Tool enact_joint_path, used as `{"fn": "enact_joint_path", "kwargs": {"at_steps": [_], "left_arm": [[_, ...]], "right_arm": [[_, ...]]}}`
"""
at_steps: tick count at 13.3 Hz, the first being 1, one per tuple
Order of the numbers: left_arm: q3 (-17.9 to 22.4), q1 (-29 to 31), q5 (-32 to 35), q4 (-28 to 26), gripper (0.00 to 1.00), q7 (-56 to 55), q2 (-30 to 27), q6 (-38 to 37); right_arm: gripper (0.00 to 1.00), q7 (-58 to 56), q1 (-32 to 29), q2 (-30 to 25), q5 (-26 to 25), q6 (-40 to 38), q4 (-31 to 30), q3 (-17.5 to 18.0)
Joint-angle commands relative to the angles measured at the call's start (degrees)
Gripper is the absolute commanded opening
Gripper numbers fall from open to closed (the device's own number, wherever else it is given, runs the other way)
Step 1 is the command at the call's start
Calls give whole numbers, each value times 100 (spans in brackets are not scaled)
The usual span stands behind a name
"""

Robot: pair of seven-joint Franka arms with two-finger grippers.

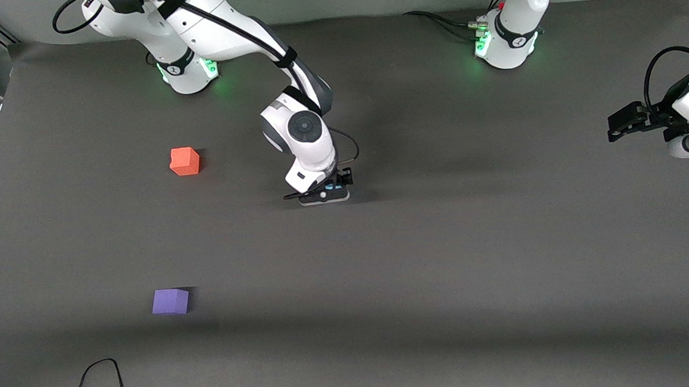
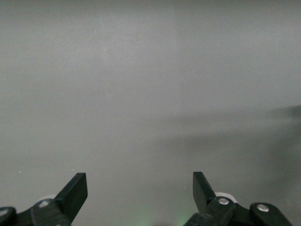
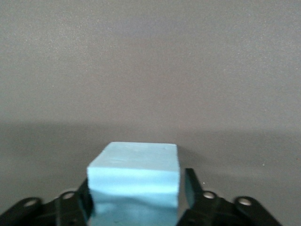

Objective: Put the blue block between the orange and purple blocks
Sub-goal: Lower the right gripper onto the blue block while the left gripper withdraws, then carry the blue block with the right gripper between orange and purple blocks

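The blue block sits between the fingers of my right gripper, which is closing on it. In the front view this gripper is down at the mat near the table's middle, and only slivers of the blue block show under the hand. The orange block lies toward the right arm's end of the table. The purple block lies nearer the front camera than the orange one. My left gripper waits open and empty at the left arm's end of the table; it also shows in the left wrist view.
A dark grey mat covers the table. A black cable loops onto the mat at the edge nearest the front camera, near the purple block. Cables run to the left arm's base.
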Motion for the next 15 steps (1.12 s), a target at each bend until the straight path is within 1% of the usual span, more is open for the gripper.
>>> {"fn": "enact_joint_path", "kwargs": {"at_steps": [1, 2, 3, 4, 5, 6, 7, 8, 9, 11, 13, 14, 15], "left_arm": [[9, -49, -29, -151, 100, 21, -183, 57], [-78, 29, -29, -151, 100, 21, -183, 57], [-175, 100, -29, -151, 100, 30, -183, 48], [-185, 92, -20, -142, 100, 30, -174, 48], [-167, 92, -20, -151, 100, 74, -174, 40], [-158, 92, -29, -142, 100, 91, -174, 40], [-150, 83, -29, -142, 100, 92, -174, 31], [-132, 39, -29, -142, 100, 92, -174, 13], [-97, 4, -20, -142, 100, 92, -174, -4], [-79, 4, -29, -142, 100, 100, -174, -4], [-79, 30, -29, -142, 100, 92, -165, -13], [-88, 39, -29, -142, 100, 92, -165, -22], [-88, 56, -29, -134, 100, 92, -156, -22]], "right_arm": [[23, 73, 35, -252, 63, -32, -87, -45], [23, 4, 0, -445, 63, -302, -87, -89], [23, -84, -61, -708, 63, -731, -78, -141], [23, -311, -149, -1024, 63, -1110, -87, -255], [23, -705, -210, -1366, 63, -1592, -87, -465], [23, -1127, -272, -1674, 63, -2006, -95, -789], [23, -1462, -290, -1938, 71, -2280, -113, -1149], [23, -1561, -281, -2150, 71, -2474, -122, -1466], [23, -1579, -281, -2343, 71, -2580, -165, -1687], [23, -1928, -281, -2573, 71, -2477, -524, -2205], [23, -2875, -281, -2591, 71, -1689, -1243, -2898], [23, -3202, -281, -2574, 80, -1128, -1717, -3093], [23, -3327, -290, -2513, 98, -557, -2104, -3191]]}}
